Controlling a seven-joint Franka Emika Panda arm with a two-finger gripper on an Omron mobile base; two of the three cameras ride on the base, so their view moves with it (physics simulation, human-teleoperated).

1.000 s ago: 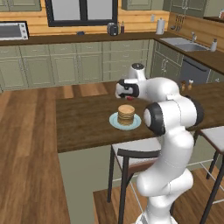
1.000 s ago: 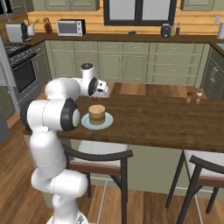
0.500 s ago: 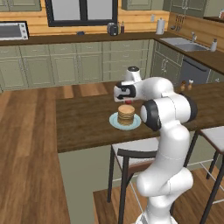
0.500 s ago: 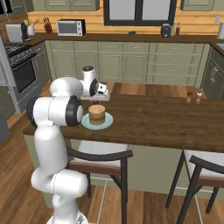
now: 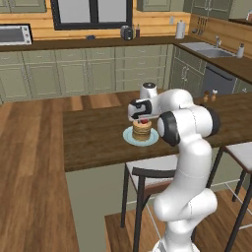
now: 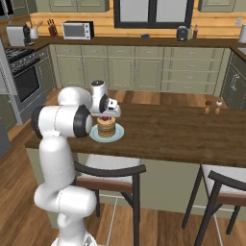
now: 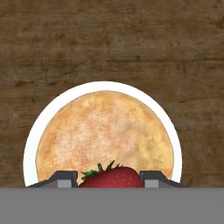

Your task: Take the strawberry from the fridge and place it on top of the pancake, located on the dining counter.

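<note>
Pancake [image 7: 104, 138] on its plate [image 7: 32, 140] on the bench [image 5: 93, 135], strawberry [image 7: 114, 177] between the end effector [image 7: 109, 178] fingers [image 7: 65, 178] directly above the pancake, two chairs [image 6: 113, 175] before the bench

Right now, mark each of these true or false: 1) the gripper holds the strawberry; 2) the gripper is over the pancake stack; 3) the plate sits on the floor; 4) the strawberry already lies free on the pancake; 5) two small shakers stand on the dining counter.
1) True: the gripper is shut on the strawberry.
2) True: it hangs above the pancake.
3) False: the plate sits on the dining counter.
4) False: the strawberry sits between the fingers, above the stack.
5) True: the two shakers stand near the counter's far edge.
</note>
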